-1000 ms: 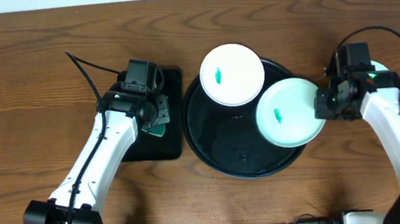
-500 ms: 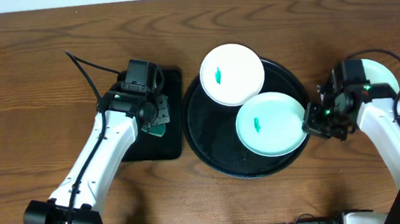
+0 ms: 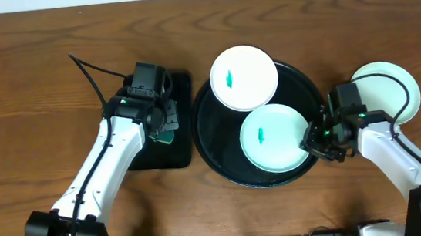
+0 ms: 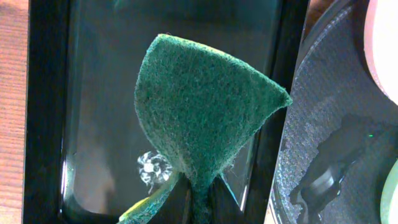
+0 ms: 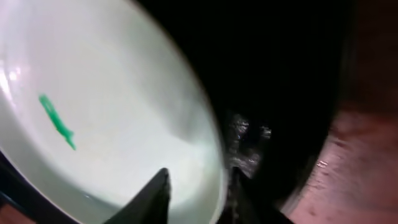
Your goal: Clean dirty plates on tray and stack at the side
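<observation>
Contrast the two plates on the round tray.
The upper plate looks white and overhangs the far rim of the tray; the lower plate looks pale mint and lies inside it. Only the lower plate has the right gripper at its rim. Both carry a green smear.

My left arm (image 3: 102,163) rises from the near-left base and folds at the wrist, so the left gripper (image 3: 163,129) points mostly down at the black tray. Its jaws are pinched tight on a green sponge (image 4: 199,106). My right arm (image 3: 388,147) stretches low and leftward from the near-right base. The right gripper (image 3: 311,138) has its fingers (image 5: 155,196) opening at the rim of a plate (image 3: 270,137).
</observation>
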`<state>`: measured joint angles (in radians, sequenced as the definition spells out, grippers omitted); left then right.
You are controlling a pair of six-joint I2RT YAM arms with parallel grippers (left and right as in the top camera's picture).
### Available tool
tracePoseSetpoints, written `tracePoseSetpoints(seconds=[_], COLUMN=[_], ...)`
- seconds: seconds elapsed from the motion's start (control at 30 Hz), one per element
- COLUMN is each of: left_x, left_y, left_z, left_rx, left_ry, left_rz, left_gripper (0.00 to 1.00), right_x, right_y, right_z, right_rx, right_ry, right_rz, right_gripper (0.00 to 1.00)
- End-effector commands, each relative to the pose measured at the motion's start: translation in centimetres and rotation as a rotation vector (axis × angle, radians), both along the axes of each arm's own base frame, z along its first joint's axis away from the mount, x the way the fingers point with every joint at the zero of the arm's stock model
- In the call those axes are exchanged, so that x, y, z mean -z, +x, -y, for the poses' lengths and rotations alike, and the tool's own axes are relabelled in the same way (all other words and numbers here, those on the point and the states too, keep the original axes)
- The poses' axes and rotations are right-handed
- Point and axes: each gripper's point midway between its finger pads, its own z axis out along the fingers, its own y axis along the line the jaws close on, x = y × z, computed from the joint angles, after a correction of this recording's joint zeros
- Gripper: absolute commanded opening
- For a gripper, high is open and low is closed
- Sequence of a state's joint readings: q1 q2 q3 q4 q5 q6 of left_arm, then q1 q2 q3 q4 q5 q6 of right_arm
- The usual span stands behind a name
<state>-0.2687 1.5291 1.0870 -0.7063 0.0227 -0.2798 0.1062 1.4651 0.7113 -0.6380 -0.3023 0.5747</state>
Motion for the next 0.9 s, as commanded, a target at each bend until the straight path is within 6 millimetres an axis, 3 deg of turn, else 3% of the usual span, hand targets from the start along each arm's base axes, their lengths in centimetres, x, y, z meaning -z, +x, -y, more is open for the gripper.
tracePoseSetpoints(seconds=[0.0, 0.13, 0.17, 0.23, 0.47, 0.57, 0.77, 0.87], left_x=[-0.2, -0.2, -0.4, -0.7, -1.3, -1.2, -0.8, -0.8], left_y=[0.1, 0.2, 0.4, 0.7, 1.7, 1.4, 0.6, 0.6], left_z=[-0.3, -0.3, -0.3, -0.6, -1.8, -1.1, -0.3, -0.3], left_rx=[0.008, 0.014, 0.041, 0.041, 0.014, 0.028, 0.044, 0.044], left_ry=[0.016, 0.016, 0.027, 0.048, 0.117, 0.08, 0.031, 0.03], left_rz=[0.009, 0.014, 0.023, 0.038, 0.085, 0.068, 0.03, 0.03], left_gripper=[0.08, 0.08, 0.08, 0.07, 0.07, 0.08, 0.07, 0.07], right_x=[0.4, 0.2, 0.1, 0.0, -0.2, -0.1, 0.5, 1.3], right_y=[0.3, 1.5, 2.0, 2.5, 2.7, 2.4, 2.2, 2.2], right_z=[1.3, 3.1, 3.1, 2.9, 1.8, 1.8, 1.9, 1.9], right_rx=[-0.109, -0.14, -0.144, -0.142, -0.157, -0.159, -0.176, -0.176], right_ry=[-0.132, -0.228, -0.229, -0.218, -0.155, -0.155, -0.163, -0.165], right_rz=[0.052, 0.103, 0.127, 0.15, 0.166, 0.155, 0.166, 0.191], right_gripper=[0.44, 0.37, 0.24, 0.09, 0.19, 0.32, 0.25, 0.18])
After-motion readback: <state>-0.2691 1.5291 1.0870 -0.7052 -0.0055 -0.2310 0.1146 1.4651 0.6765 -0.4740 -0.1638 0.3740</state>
